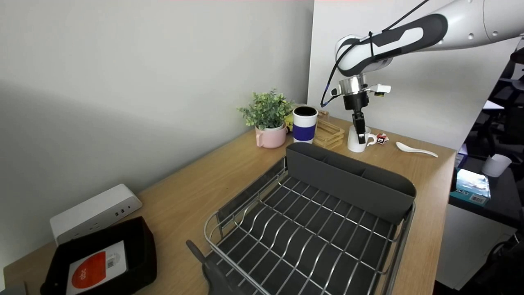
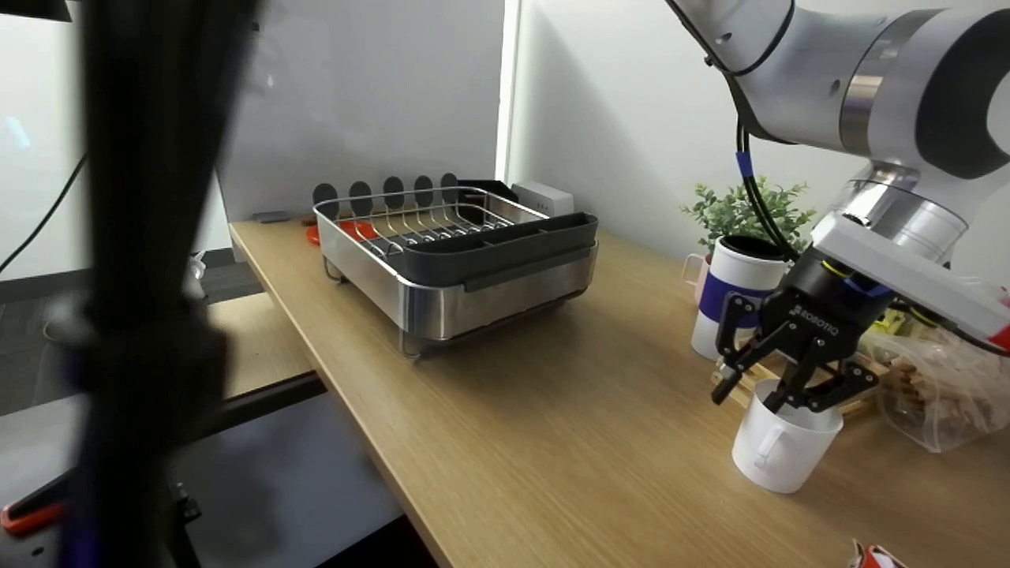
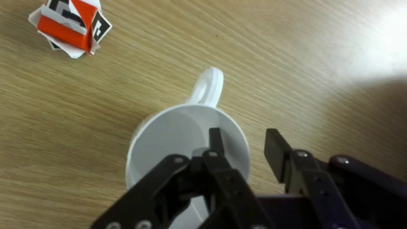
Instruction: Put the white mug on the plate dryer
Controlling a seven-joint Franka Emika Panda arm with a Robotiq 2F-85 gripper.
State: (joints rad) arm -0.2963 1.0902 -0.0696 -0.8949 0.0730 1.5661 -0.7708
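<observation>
So in the wrist view the gripper has its fingers spread, one over the inside of the white mug and one outside. The mug's side sits between them with a visible gap either way. Mug's on the tabletop, handle pointing toward the top of the picture. Crumpled red, white and black scrap in the top left corner, apart from the mug.

In an exterior view you get the same straddle: one finger in the mouth of the mug, the other hanging outside on the side facing the plate dryer. The plate dryer stands on the tabletop too, well apart from the mug. There's a tall banded cup behind the gripper and a clear plastic bag past the mug — can't make out what's in it. Something big, dark and blurry covers the left part.

In an exterior view the arm reaches in from the upper right and one finger overlaps the mug. The mug is just beside a wooden crate, beyond the grey tray end, with a white spoon near it. Also around: a pink pot with a leafy plant, a white power strip and a black tray holding a red label.
</observation>
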